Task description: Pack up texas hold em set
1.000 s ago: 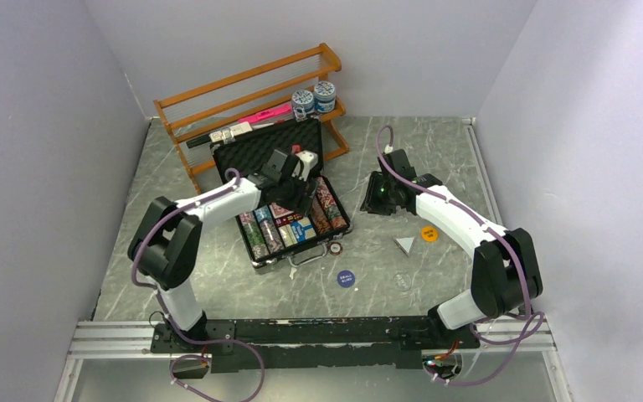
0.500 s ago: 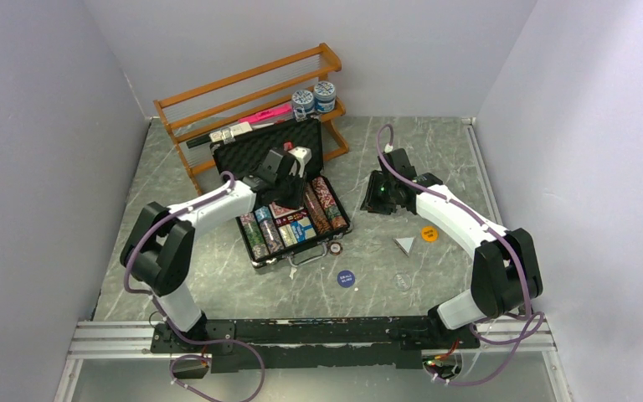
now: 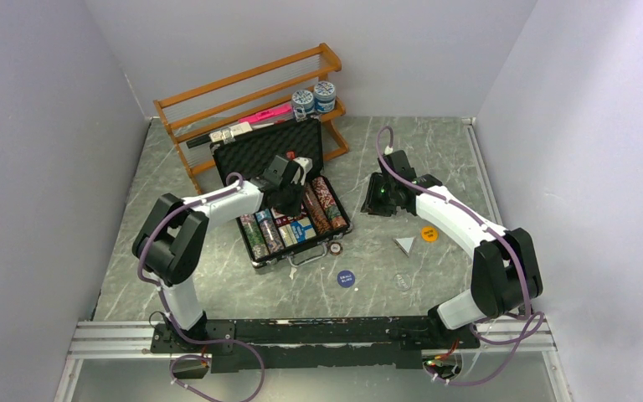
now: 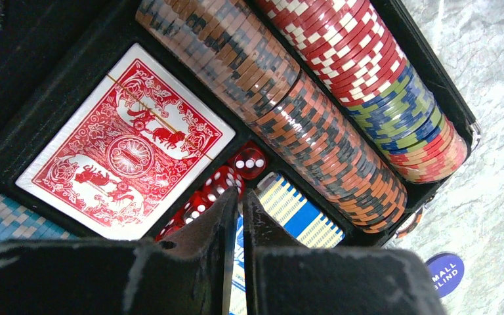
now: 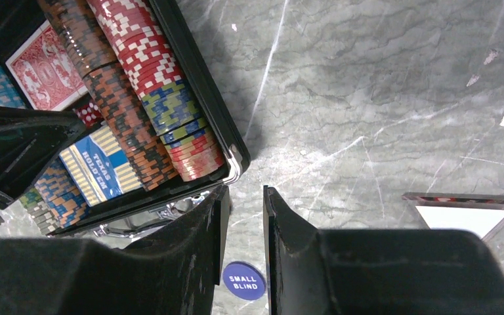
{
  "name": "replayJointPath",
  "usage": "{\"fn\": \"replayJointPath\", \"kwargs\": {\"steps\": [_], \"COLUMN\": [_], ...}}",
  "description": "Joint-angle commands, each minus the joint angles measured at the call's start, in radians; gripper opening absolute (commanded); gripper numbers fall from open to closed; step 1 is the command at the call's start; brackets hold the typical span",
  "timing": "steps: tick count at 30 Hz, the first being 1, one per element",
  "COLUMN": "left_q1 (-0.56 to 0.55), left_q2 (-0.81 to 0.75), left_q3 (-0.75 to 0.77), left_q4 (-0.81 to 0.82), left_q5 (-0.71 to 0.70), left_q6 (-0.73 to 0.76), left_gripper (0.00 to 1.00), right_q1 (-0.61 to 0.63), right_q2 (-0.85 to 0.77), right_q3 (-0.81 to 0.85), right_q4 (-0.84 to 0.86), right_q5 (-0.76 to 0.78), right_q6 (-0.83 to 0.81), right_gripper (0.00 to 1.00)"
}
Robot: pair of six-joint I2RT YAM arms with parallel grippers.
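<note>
The black briefcase (image 3: 257, 150) lies open at the table's middle, lid leaning back. Its tray holds chip stacks (image 4: 315, 125), a red card deck (image 4: 128, 141), a blue card deck (image 4: 305, 211) and red dice (image 4: 249, 163). My left gripper (image 4: 241, 193) hovers over the dice slot, shut with nothing between its fingers. To the right of the case is my right gripper (image 5: 246, 190), its fingers a narrow gap apart and empty above bare table. On the table lie a blue "small blind" disc (image 3: 346, 279), an orange disc (image 3: 429, 234) and a small disc (image 3: 336, 248) by the case's handle.
An orange wooden rack (image 3: 243, 92) stands behind the case with two blue-and-white jars (image 3: 314, 99) and a pink item on it. A white triangular piece (image 3: 404, 244) and a clear disc (image 3: 400, 280) lie right of the case. Grey walls close three sides.
The left jaws have closed from wide open to shut over the case, and the left arm shifted slightly. The right arm has not moved.
</note>
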Motion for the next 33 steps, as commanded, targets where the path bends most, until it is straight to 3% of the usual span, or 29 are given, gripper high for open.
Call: {"fn": "replayJointPath", "kwargs": {"steps": [1, 14, 24, 28, 33], "left_q1": [-0.002, -0.002, -0.001, -0.001, -0.001], "left_q2": [0.006, 0.039, -0.045, -0.115, -0.239], "left_q3": [0.004, 0.013, 0.038, 0.060, 0.048], "left_q4": [0.010, 0.025, 0.012, -0.012, -0.051], "left_q5": [0.019, 0.011, -0.025, -0.063, -0.160], "left_q6": [-0.007, -0.020, -0.023, -0.022, -0.009], "left_gripper": [0.14, 0.17, 0.21, 0.28, 0.44], "right_q1": [-0.006, -0.006, -0.008, -0.017, -0.039], "right_q2": [-0.011, -0.016, -0.018, -0.022, -0.061], "right_q3": [-0.006, -0.013, 0.020, 0.065, 0.031], "right_q4": [0.027, 0.022, -0.016, -0.108, -0.232], "right_q5": [0.000, 0.006, 0.029, 0.073, 0.201], "right_q6": [0.004, -0.002, -0.006, -0.014, -0.022], "right_gripper": [0.30, 0.29, 0.29, 0.30, 0.37]}}
